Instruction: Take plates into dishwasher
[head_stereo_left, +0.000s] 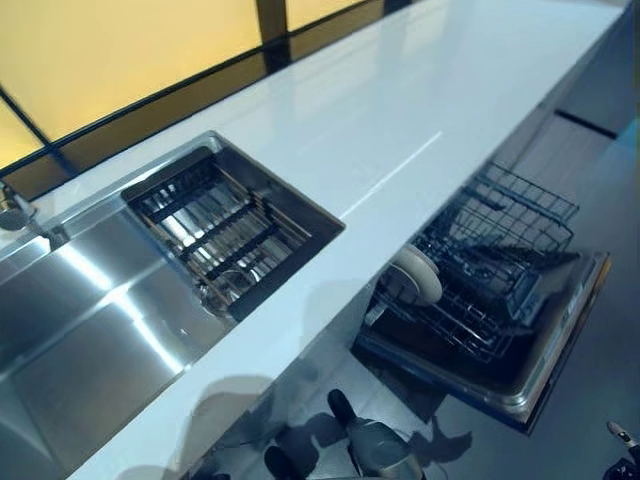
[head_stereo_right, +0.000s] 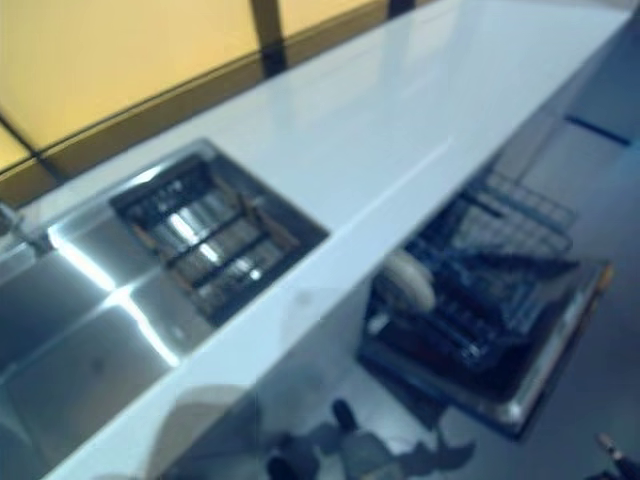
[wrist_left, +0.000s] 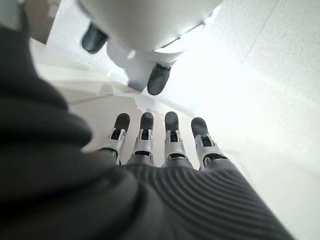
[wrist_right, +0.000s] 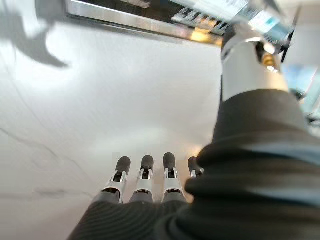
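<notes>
1 plate (head_stereo_left: 415, 277) upright in dishwasher rack (head_stereo_left: 490, 262) at 4 o'clock under white tabletop (head_stereo_left: 400, 110), sink (head_stereo_left: 120, 290) at 9 o'clock, left hand (wrist_left: 165, 145) and right hand (wrist_right: 145, 182) fingers released, empty, over floor (wrist_right: 100, 100)

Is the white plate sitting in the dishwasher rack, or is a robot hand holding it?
Touching the rack: the left eye view shows the plate standing in the dishwasher rack. Neither hand is near it.
</notes>
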